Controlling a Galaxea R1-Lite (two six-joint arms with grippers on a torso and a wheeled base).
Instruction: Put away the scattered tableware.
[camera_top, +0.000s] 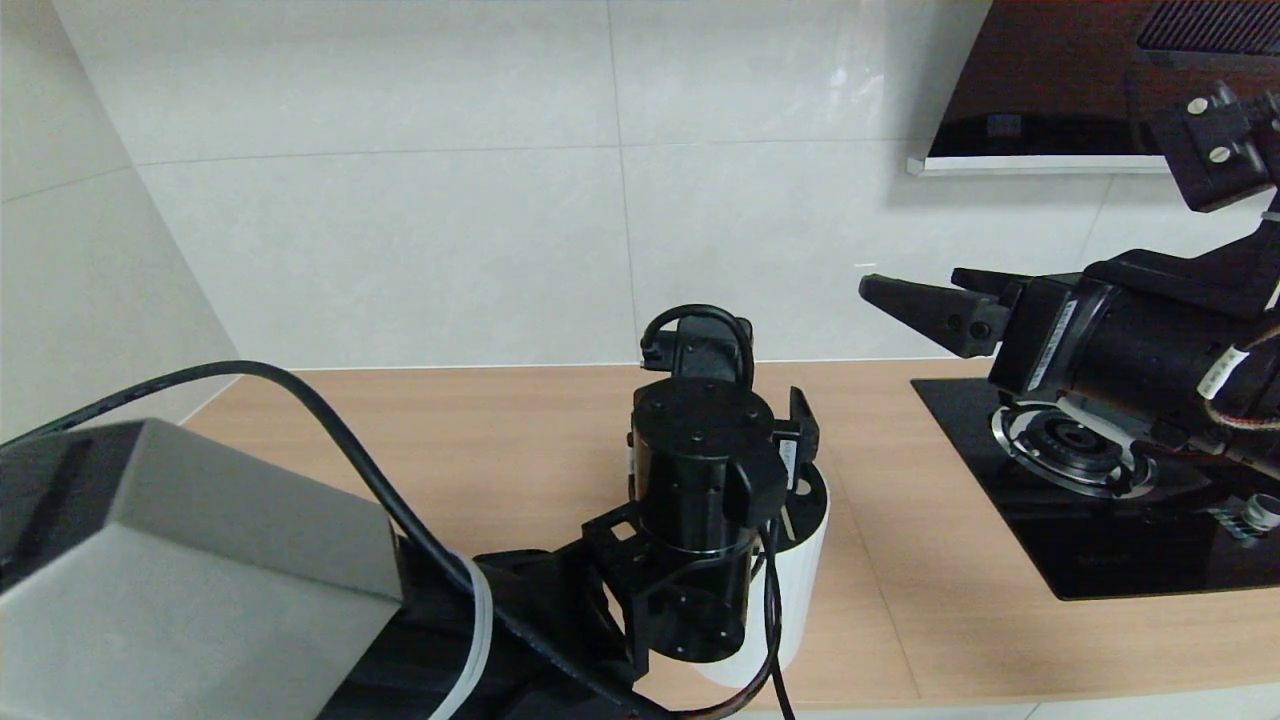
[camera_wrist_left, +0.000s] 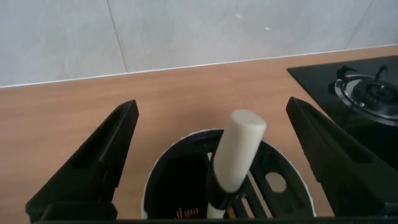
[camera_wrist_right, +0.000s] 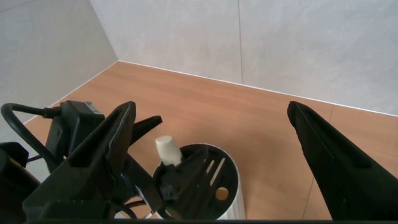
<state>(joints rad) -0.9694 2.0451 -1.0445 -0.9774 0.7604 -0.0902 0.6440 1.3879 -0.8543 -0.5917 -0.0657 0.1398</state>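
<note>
A white cylindrical utensil holder (camera_top: 803, 560) with a dark slotted insert stands on the wooden counter (camera_top: 480, 450). One utensil with a cream handle (camera_wrist_left: 240, 149) leans upright inside the holder (camera_wrist_left: 150, 186). My left gripper (camera_wrist_left: 211, 109) hangs just above it, open, its fingers (camera_wrist_left: 99, 162) spread wide on either side of the handle without touching it. My right gripper (camera_top: 905, 298) is raised high over the counter to the right of the holder, open and holding nothing. From the right wrist view the holder (camera_wrist_right: 239, 196) and the cream handle (camera_wrist_right: 168, 149) lie below, between the right gripper's fingers (camera_wrist_right: 329, 162).
A black glass cooktop (camera_top: 1100, 540) with a round burner (camera_top: 1075, 450) lies on the counter's right part, under my right arm. A tiled wall (camera_top: 400, 200) runs behind the counter and a range hood (camera_top: 1040, 90) hangs at the top right. Bare wood lies left of the holder.
</note>
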